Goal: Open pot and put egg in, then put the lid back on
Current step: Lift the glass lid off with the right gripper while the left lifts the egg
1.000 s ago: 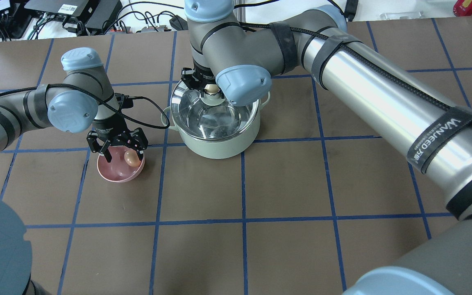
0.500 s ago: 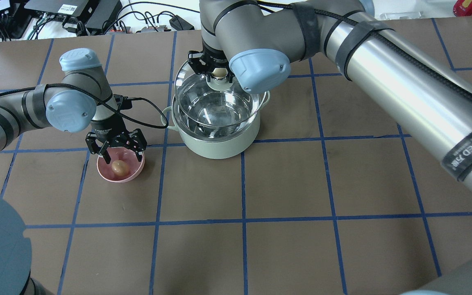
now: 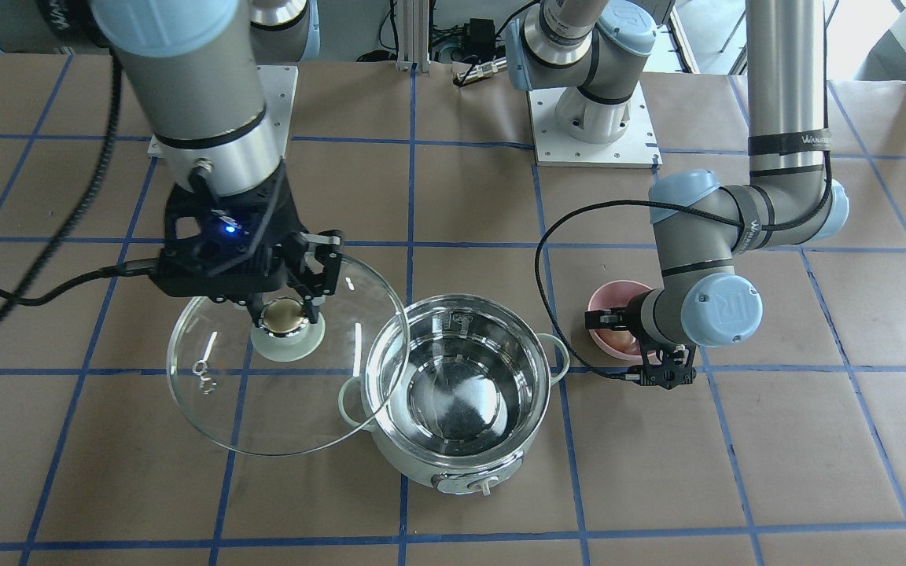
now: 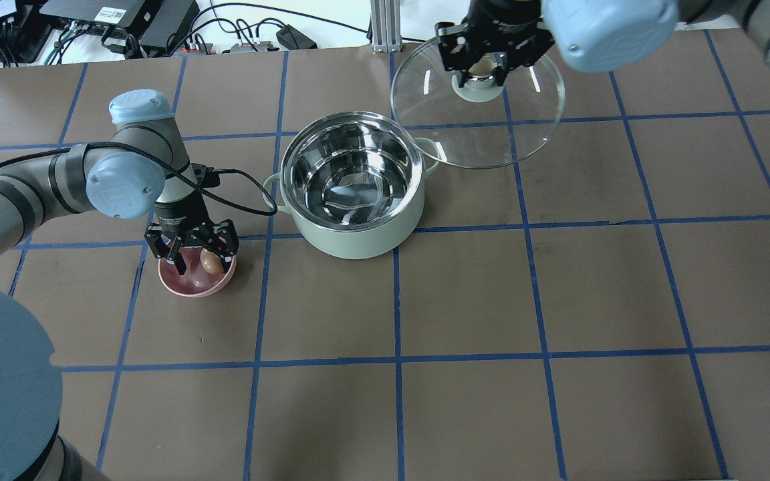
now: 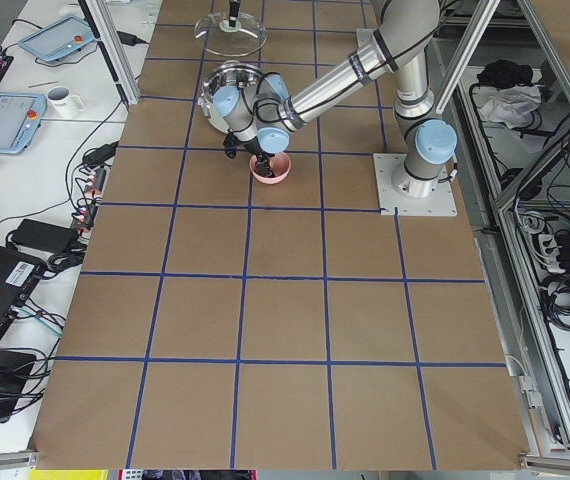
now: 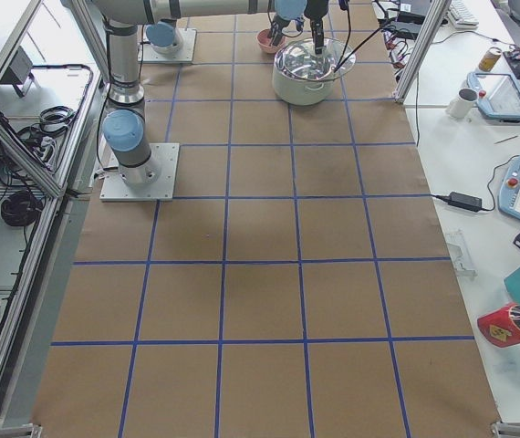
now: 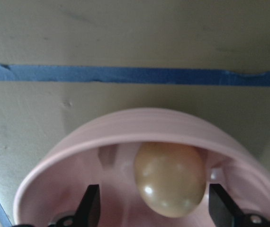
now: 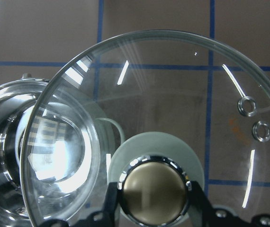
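The mint-green pot (image 4: 358,234) stands open, its steel inside empty; it also shows in the front view (image 3: 453,464) and the right wrist view (image 8: 12,156). My right gripper (image 4: 480,70) is shut on the lid's beige-gold knob (image 8: 154,191) and holds the glass lid (image 4: 492,133) in the air, to the right of the pot and beyond it; in the front view the lid (image 3: 248,417) overlaps the pot's rim. My left gripper (image 4: 191,252) is open and low in the pink bowl (image 4: 188,287). Its fingers (image 7: 90,208) stand either side of the brown egg (image 7: 169,178) without touching it.
The pink bowl (image 3: 606,303) sits left of the pot, one tape line away. Cables and electronics (image 4: 124,27) lie along the table's far edge. The left arm's cable (image 4: 244,180) loops close to the pot's handle.
My right gripper has lifted the lid off the pot and carried it right and away. The egg has rolled inside the bowl. My left gripper has shifted slightly over the bowl.
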Available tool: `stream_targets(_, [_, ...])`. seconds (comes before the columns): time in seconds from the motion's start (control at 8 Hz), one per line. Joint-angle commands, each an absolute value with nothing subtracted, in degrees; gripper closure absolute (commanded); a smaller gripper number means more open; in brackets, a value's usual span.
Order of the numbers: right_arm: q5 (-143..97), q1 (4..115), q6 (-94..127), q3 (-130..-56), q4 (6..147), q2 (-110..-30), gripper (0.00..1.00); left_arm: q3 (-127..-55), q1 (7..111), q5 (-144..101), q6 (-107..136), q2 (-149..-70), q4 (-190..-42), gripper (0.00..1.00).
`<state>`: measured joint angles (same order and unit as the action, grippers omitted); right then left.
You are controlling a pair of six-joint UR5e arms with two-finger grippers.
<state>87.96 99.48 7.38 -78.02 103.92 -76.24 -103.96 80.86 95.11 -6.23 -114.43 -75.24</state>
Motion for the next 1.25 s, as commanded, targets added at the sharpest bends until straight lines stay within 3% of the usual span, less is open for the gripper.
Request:
stream_targets(0.0, [87.89, 88.19, -6.11, -81.55, 98.55, -82.42, 1.0, -103.1, 80.86, 95.1, -6.94, -114.52, -75.23, 0.56])
stream_targets(0.12, [88.06, 85.81, -9.28, -81.82, 97.39, -83.4, 1.0, -103.18, 80.86, 94.92, -6.94, -114.52, -75.23, 0.76])
stream_targets(0.25, [87.98, 83.26, -13.06, -82.26, 96.51, -83.06, 1.0, -103.18, 80.86, 94.83, -6.86, -114.52, -75.23, 0.86])
stream_targets(0.62, [88.15, 80.24, -17.67, -83.14, 96.42, -83.5, 1.0, -103.01, 80.86, 94.66, -6.86, -113.56, -75.32, 0.88])
stream_targets(1.12, [88.5, 80.07, -17.58, -83.5, 96.33, -83.5, 1.0, -100.31, 82.52, 88.64, -1.71, -102.59, -77.17, 0.88])
